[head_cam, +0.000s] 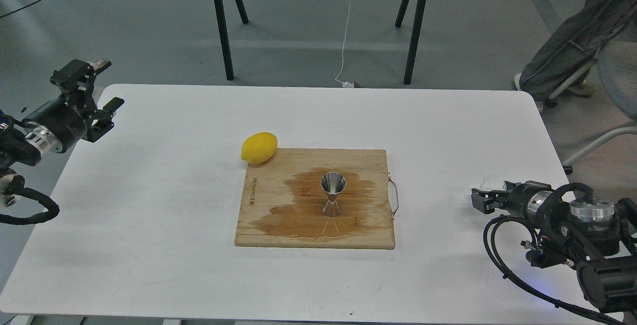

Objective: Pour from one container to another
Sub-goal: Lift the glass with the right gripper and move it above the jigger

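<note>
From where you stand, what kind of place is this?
Probably a robotics lab or test room, not a kitchen: a white table on bare grey floor, loose cables trailing behind, and a staged cutting board holding a steel jigger.

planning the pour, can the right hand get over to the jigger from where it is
Probably yes: only bare white table and board lie between the right hand and the upright jigger.

Both arms matte black w/ silver metal rings at wrist joints. Left hand [102, 91]: blocky black housing, pale tip on upper finger, faint white lettering on wrist barrel. Right hand [478, 199]: black, chunky. Black corrugated cables loop off both forearms; small screws visible on right arm brackets.
</note>
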Tool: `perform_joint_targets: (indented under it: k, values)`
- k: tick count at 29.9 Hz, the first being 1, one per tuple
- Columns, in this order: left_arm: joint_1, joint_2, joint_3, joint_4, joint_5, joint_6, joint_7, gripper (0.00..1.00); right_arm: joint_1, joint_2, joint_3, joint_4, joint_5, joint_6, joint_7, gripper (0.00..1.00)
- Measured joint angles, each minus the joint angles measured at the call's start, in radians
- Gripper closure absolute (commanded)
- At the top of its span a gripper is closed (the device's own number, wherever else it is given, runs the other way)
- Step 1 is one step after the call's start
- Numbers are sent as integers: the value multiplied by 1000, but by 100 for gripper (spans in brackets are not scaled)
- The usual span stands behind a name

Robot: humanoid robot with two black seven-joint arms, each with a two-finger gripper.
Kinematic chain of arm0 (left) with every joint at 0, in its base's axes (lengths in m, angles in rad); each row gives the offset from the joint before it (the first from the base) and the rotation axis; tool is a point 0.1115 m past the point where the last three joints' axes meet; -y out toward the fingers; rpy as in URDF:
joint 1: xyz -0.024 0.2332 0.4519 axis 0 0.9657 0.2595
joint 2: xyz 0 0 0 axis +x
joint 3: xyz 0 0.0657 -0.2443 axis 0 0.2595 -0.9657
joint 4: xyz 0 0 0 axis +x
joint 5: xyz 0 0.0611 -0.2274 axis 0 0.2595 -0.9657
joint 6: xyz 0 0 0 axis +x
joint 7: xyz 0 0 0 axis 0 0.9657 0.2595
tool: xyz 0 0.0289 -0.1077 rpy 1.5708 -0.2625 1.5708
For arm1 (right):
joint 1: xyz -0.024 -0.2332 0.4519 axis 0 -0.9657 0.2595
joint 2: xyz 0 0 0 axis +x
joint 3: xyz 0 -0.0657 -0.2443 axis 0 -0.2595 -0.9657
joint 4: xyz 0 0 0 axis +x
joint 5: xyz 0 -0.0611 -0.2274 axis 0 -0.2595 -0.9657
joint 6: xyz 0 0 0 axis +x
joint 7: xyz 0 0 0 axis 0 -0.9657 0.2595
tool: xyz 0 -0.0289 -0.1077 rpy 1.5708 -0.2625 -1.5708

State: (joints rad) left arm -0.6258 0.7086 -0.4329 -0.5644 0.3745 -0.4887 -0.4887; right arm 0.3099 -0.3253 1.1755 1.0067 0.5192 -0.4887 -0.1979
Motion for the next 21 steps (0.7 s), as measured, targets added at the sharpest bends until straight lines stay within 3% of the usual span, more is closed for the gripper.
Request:
perform_joint_targets:
  k: [3, 6, 15, 21]
  values:
    - [0, 0, 0, 0, 0, 0, 0, 3, 0, -1, -20, 0, -6, 0, 0, 68]
    - [0, 0, 0, 0, 0, 0, 0, 3, 0, -1, -37, 0, -10, 1, -1, 72]
    - [0, 0, -1, 0, 0, 0, 0, 3, 3, -1, -45, 18, -13, -1, -1, 73]
    - [0, 0, -1, 0, -1, 0, 0, 3, 95, -19, -45, 110, -40, -1, -4, 74]
